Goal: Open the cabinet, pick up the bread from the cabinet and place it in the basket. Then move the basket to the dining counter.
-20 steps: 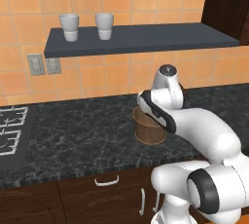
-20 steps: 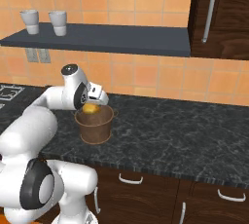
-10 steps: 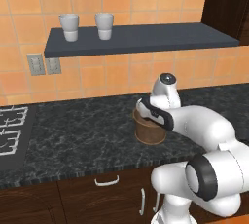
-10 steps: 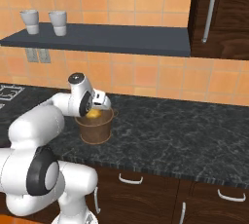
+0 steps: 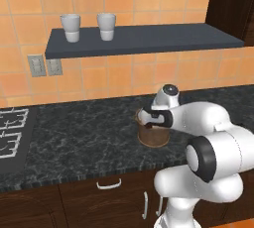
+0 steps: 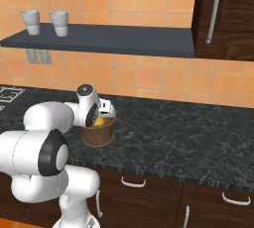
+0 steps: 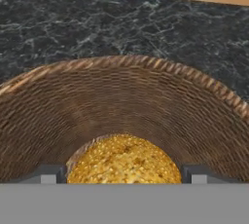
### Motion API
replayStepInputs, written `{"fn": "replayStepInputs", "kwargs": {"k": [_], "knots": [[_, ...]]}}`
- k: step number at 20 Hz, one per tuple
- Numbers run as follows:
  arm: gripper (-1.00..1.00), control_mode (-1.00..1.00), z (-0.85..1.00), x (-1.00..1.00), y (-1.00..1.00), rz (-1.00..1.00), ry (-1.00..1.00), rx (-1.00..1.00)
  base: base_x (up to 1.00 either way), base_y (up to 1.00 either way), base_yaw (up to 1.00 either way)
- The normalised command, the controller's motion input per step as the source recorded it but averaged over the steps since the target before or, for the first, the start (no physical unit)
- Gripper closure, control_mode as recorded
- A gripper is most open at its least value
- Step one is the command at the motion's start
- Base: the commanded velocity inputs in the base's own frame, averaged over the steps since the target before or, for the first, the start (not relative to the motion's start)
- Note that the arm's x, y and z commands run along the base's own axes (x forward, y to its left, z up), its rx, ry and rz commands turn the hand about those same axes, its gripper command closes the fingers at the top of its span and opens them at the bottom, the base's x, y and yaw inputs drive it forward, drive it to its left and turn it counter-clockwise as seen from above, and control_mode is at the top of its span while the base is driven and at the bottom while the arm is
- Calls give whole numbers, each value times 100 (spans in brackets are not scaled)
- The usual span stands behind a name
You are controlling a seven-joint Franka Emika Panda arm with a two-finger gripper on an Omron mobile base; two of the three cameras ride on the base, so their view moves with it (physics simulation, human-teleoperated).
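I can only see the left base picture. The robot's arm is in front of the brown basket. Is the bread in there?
Observer: Yes. In the hand view the bread hangs in the mouth of the basket.
Child: Is the pincer holding the bread?
Observer: Yes. The pincer is closed on the bun, one finger tip against each side of it.
Child: Can you see the bread from the other side too?
Observer: Yes. In the right base view a bit of yellow bread peeks over the rim of the basket, just beside the hand.
Child: Is there a cupboard close by?
Observer: Yes. A dark cabinet with a long handle hangs up on the right, and its door is shut.
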Motion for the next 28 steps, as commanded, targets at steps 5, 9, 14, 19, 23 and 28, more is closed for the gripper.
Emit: {"fn": "replayStepInputs", "kwargs": {"k": [5, 9, 14, 19, 23, 28], "knots": [[100, -100, -30, 31, 0, 5, 0, 0, 0, 0, 0], [-100, -100, -13, -3, 0, 1, 0, 0, 0, 0, 0], [-100, -100, 0, -25, 0, 0, 0, 0, 0, 0, 0], [-100, -100, 4, -10, 0, 0, -1, 0, 0, 0, 0], [-100, -100, 36, -11, 0, 0, 0, -1, 0, 0, 0], [-100, -100, 75, -65, 21, 0, 2, -8, 0, 0, 0]]}}
